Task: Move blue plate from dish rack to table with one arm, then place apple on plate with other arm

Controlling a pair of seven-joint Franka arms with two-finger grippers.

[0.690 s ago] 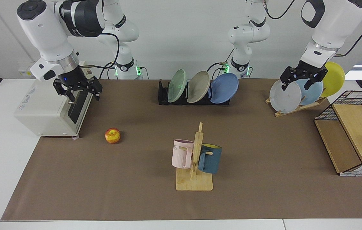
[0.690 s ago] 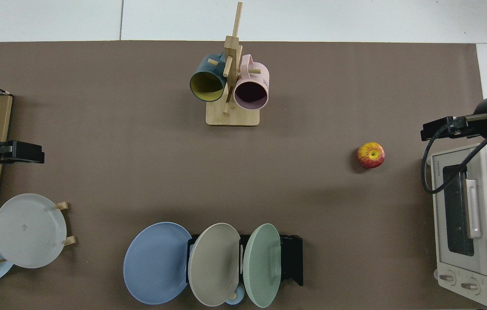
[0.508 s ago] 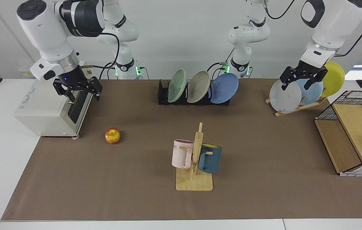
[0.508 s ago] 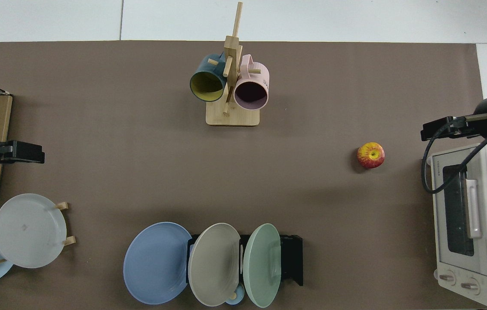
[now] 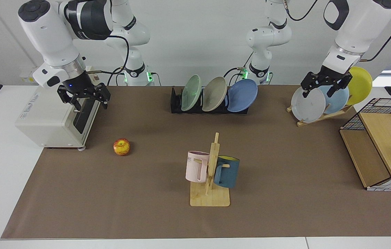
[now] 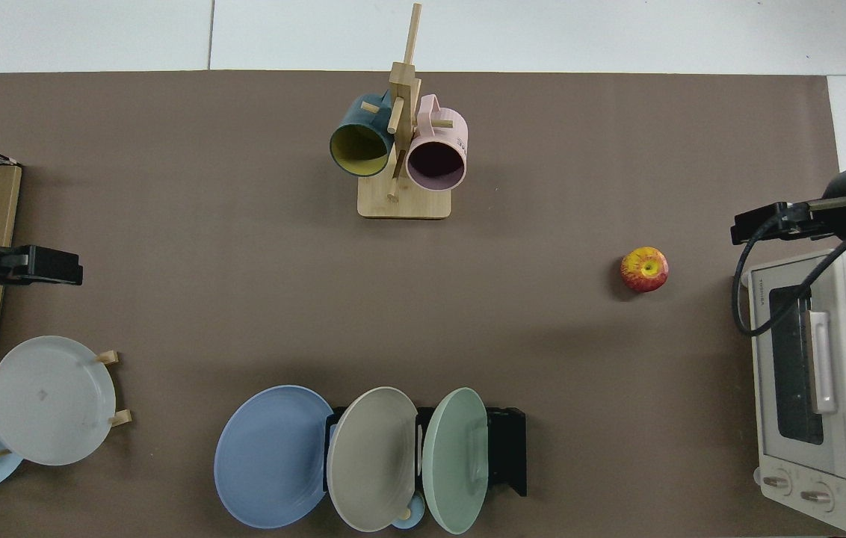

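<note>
The blue plate (image 5: 242, 95) (image 6: 271, 456) leans in the end slot of the black dish rack (image 5: 176, 103) (image 6: 509, 448), next to a beige plate and a green plate. On the brown mat of the table (image 5: 147, 207) the apple (image 5: 121, 147) (image 6: 644, 269) lies by itself. My left gripper (image 5: 318, 92) (image 6: 57, 266) hangs open over the mat in front of the grey plate on the wooden stand, well away from the rack. High above the toaster oven's door, my right gripper (image 5: 85, 103) (image 6: 759, 223) is open and holds nothing, and that arm waits.
A white toaster oven (image 5: 54, 114) stands near the apple. A wooden mug tree (image 5: 211, 173) with a pink and a dark blue mug occupies the mat's middle. A wooden stand (image 5: 320, 117) holds grey, pale blue and yellow plates. A wire-and-wood shelf (image 5: 382, 145) sits beside it.
My left gripper has hardly moved. The right arm, plates and apple have not moved.
</note>
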